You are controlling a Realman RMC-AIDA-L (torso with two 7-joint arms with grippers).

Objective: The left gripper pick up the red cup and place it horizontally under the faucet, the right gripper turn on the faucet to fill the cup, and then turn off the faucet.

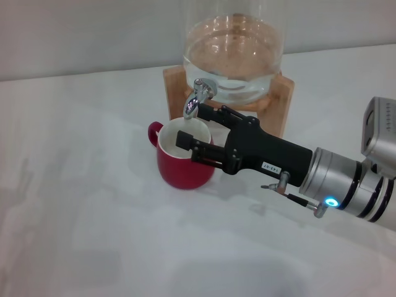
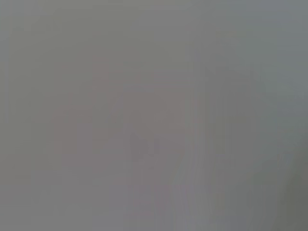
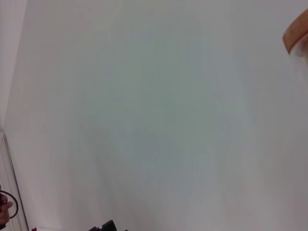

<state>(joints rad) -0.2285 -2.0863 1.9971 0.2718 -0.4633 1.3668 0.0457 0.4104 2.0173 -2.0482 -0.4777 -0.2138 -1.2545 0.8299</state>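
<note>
The right gripper (image 1: 193, 127) reaches in from the robot's right on a silver-white cylindrical arm ringed in black, with a small blue light glowing near the wrist. It is a black, blocky thing of matte plastic, and a small white label on its side carries dark print too small to read. Its jaws stand apart: the upper one reaches up to the faucet (image 1: 197, 99), its tip at the spout, though whether it touches cannot be told; the lower one lies over the mouth of the red cup (image 1: 183, 161), its tip above the white inside.

The cup is a rounded, pot-bellied ceramic mug, glossy red outside, standing upright on the white tabletop (image 1: 93, 216) directly below the jaws and under the spout. Its small loop handle sticks out on the side away from the gripper. Whether there is water in it cannot be made out — the lower jaw covers much of the opening.

The faucet is a small, shiny chrome spigot jutting from a clear glass dispenser jar (image 1: 232, 59), just above and beyond the jaws. The jar holds clear water in its lower part and sits on a light wooden stand (image 1: 281, 102) with squared sides.

The left gripper does not show anywhere; the left wrist view is a plain grey blur.
</note>
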